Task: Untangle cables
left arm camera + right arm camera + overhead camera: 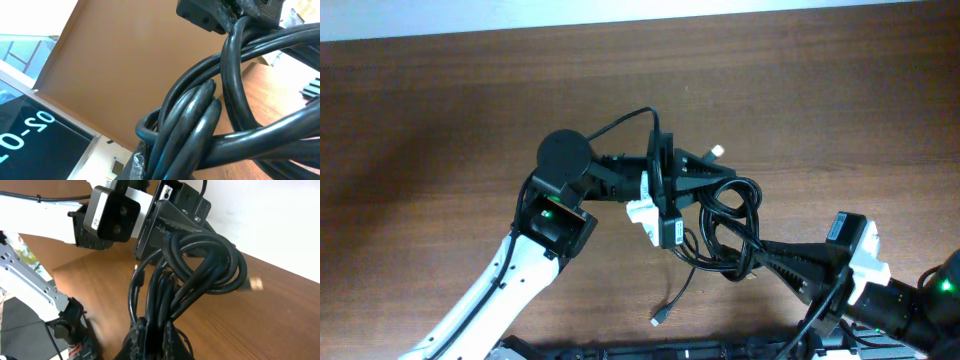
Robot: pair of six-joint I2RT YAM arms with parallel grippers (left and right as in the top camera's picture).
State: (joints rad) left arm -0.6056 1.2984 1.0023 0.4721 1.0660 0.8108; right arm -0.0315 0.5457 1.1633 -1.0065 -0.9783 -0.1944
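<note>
**Two tools clamped on one knot of cables**

Both tools are closed on the same bundle, from opposite sides. My left tool reaches in from the left and is shut on the upper left part of the cables. In the left wrist view the thick black strands fill the picture, crossing one another right at the fingers. My right tool comes in from the lower right, and its wrist camera shows its textured fingers pressed together on several strands that rise straight out of the grip. Those strands curl into a tight loop just above it.

That loop sits between the two tools, nearer the left one, whose black fingers meet it at the far side. The bundle looks lifted clear of the wooden counter, hanging between the two grips. One thin strand drops from the knot toward me and ends in a small plug end hanging above the counter, well below the left tool and apart from both.
</note>
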